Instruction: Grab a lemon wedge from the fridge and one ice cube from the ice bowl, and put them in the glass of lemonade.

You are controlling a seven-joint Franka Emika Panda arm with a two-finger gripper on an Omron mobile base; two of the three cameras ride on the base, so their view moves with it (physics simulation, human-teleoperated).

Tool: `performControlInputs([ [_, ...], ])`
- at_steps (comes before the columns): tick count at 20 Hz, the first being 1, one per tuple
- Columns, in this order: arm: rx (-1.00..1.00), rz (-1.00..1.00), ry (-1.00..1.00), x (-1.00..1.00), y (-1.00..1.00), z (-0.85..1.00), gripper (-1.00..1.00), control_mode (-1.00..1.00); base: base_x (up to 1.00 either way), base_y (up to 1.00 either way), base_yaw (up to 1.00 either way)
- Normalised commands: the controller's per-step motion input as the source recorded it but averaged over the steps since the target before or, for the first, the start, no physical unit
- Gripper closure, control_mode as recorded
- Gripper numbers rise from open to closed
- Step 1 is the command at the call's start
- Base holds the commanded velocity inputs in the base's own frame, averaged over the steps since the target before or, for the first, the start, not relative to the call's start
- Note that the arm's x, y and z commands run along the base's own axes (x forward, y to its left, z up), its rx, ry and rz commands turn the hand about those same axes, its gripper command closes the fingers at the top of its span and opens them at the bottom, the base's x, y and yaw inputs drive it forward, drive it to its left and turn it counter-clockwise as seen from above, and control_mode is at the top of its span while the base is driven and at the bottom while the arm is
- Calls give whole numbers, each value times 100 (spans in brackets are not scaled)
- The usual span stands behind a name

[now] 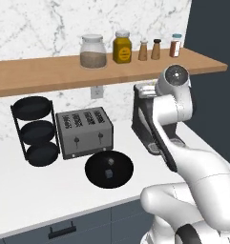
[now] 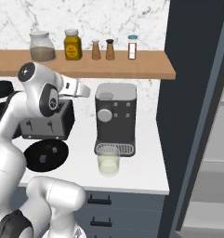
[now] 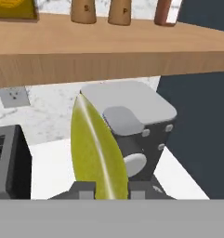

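In the left base view, the ice bowl [image 1: 109, 169] was seen on the white bench [image 1: 35, 190], at six o'clock from the toaster [image 1: 85, 132], with two ice cubes [image 1: 108, 173] lying near its middle. The raised arm hid most of the coffee machine [image 1: 144, 119] at three o'clock.

In the right base view, the glass of lemonade [image 2: 108, 162] stood on the bench just in front of the coffee machine's drip tray, at three o'clock from the ice bowl. The fridge [image 2: 197, 102] rose at the right with its door swung open, pale shelves showing inside. The hand was held high, at about ten o'clock from the glass.

In the hand view, the lemon wedge [image 3: 97, 151] was seen pinched upright between the fingertips of the claw [image 3: 109, 191], which was closed on it, with the coffee machine beyond.

The step in hand was judged to be carrying the wedge to the glass. It would be done well if the claw were brought squarely over the rim, lowered close to the liquid, clear of the machine's spout, and only then opened, so the wedge could not bounce out.
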Motion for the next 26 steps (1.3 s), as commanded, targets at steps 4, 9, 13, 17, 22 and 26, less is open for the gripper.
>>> performControlInputs([
  [4, 0, -12, 41, -8, -41, -39, 100, -100, 0, 0, 0],
  [9, 0, -4, 46, -12, -36, -80, 100, -100, 0, 0, 0],
  [13, 0, 0, 35, -1, -40, -83, 100, -100, 0, 0, 0],
  [17, 0, 0, 24, 0, -34, -84, 100, -100, 0, 0, 0],
  [22, 0, 0, 14, 4, -31, -57, 100, -100, 0, 0, 0],
  [26, 0, 0, 11, 14, -45, -50, 100, -100, 0, 0, 0],
])
